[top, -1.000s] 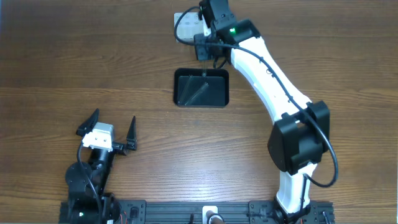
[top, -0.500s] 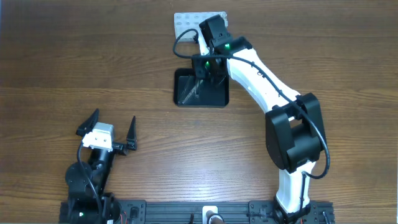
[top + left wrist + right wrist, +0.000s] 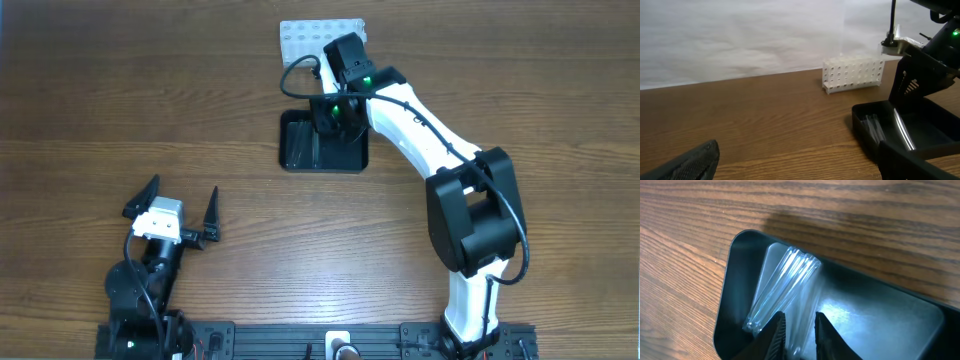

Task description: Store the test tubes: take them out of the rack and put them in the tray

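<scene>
Right wrist view: right gripper [image 3: 799, 330] low over the tray [image 3: 727, 305], fingers narrow on a test tube [image 3: 805, 305]. A few stored tubes [image 3: 780, 285] lie alongside. Can't tell whether the far rack [image 3: 310, 38] holds more. Left gripper [image 3: 177, 207] sits near left, fingers wide.

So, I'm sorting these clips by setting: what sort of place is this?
Probably a lab-style robot workbench: a white test tube rack and a black tray holding clear test tubes sit on a wooden table, against a plain white backdrop.

Even light, tray [image 3: 850, 312] glare, perhaps haze
</scene>
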Tool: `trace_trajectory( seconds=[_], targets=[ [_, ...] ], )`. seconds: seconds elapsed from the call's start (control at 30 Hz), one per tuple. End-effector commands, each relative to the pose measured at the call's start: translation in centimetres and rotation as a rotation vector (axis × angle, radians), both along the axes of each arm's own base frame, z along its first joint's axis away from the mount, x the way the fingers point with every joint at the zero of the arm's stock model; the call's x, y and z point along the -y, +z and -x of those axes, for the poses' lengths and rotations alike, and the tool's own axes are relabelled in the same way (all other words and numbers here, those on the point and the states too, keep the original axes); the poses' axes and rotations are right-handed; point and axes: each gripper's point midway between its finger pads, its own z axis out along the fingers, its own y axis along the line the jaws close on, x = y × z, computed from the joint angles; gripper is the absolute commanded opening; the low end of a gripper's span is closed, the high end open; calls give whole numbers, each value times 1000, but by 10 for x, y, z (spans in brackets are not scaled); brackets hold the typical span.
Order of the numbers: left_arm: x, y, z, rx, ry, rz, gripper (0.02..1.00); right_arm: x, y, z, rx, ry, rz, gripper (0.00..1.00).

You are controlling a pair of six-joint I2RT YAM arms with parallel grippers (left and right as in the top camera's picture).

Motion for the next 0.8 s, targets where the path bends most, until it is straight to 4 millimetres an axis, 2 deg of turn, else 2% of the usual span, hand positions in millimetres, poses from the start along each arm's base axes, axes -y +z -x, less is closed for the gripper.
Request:
trace_trajectory(
  seconds=[0.03, 0.2, 0.3, 0.4, 0.53, 0.8],
  targets=[
    [1, -1, 0, 4, -9, -9, 998, 5, -3, 0, -11, 2, -5, 255],
    [1, -1, 0, 4, -9, -9, 1000, 7, -3, 0, -16, -1, -4, 286],
    [1, -1, 0, 4, -9, -9, 996, 7, -1, -5, 1, -6, -11, 226],
    [1, -1, 0, 4, -9, -9, 1000, 10, 4, -16, 34, -21, -25, 209],
    [1, -1, 0, 4, -9, -9, 1000, 17, 24, -41, 120, -27, -45, 218],
    [1, -1, 0, 4, -9, -9, 1000, 44, 70, -89, 305, -122, 48, 446]
  ],
)
